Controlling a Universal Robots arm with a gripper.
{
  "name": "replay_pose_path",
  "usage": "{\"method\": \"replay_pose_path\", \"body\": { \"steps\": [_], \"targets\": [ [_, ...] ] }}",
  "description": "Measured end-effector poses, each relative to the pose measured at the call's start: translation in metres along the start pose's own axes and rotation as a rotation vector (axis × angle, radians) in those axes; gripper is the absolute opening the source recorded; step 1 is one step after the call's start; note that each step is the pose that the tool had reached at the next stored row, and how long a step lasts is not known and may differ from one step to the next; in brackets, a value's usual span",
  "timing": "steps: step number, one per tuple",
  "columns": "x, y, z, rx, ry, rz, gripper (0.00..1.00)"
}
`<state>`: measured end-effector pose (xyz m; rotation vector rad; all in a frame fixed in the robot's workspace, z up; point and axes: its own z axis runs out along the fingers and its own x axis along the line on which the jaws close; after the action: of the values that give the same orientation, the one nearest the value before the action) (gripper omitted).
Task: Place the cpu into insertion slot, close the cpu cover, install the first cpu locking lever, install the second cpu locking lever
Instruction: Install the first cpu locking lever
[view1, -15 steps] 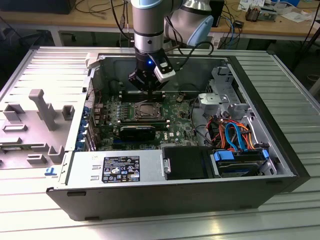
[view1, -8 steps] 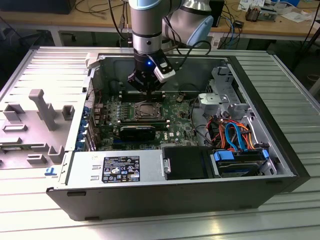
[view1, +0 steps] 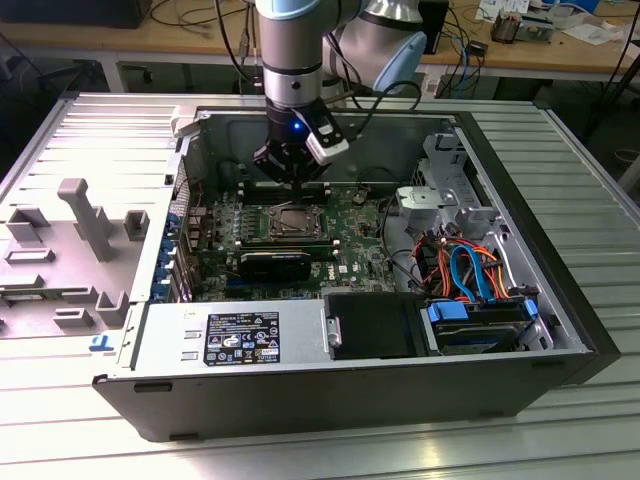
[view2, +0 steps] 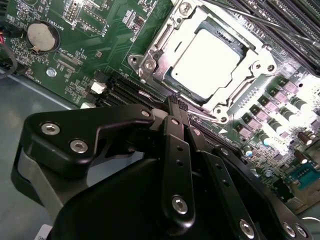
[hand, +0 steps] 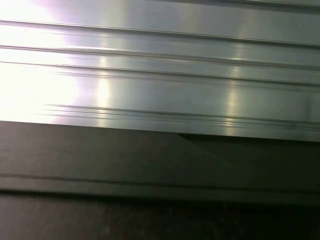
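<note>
Grey fixture block (view1: 95, 215): stands on the ribbed metal table (view1: 560, 150) at the exterior view's left, outside the open computer case (view1: 330, 385).
Green circuit board (view1: 225, 235): lies flat in the case's left half; in the second wrist view a round coin battery (view2: 42, 36) sits on it, well apart from the socket.
Insertion slot (view1: 290, 222): sits mid-board in the exterior view, just below the arm; in the second wrist view its silver rim (view2: 145, 62) frames the socket.
Cpu (view2: 210, 62): lies flat in the insertion slot, its pale metal top facing up and catching glare.
Cpu cover (view2: 252, 52): the silver frame lies down around the cpu, whose top shows through the square window.
Gripper (view2: 176, 102): hangs over the far edge of the slot; its black fingers (view2: 175, 140) meet at the tips with no gap between them and nothing held; the tips are just beside the socket's rim, and I cannot tell whether they touch it.
Black heatsink block (view1: 275, 265): lies on the board nearer than the slot.
Cables (view1: 470, 265): orange and blue, bunched in the case's right half.
</note>
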<state>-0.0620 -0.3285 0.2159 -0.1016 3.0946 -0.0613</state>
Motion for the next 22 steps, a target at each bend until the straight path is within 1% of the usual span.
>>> {"method": "replay_pose_path", "body": {
  "steps": [4,9,12,15,22],
  "targets": [
    [-0.0042,0.0001,0.0006,-0.0001,-0.0002,0.000,0.11],
    [-0.0067,0.0001,0.0019,0.0000,0.0000,0.000,0.11],
    [-0.0079,0.0000,0.0030,-0.0001,-0.0001,0.000,0.11],
    [-0.0089,0.0001,0.0076,0.0000,0.0000,0.000,0.11],
    [-0.0099,0.0001,0.0098,0.0001,0.0000,0.000,0.11]
  ]
}}
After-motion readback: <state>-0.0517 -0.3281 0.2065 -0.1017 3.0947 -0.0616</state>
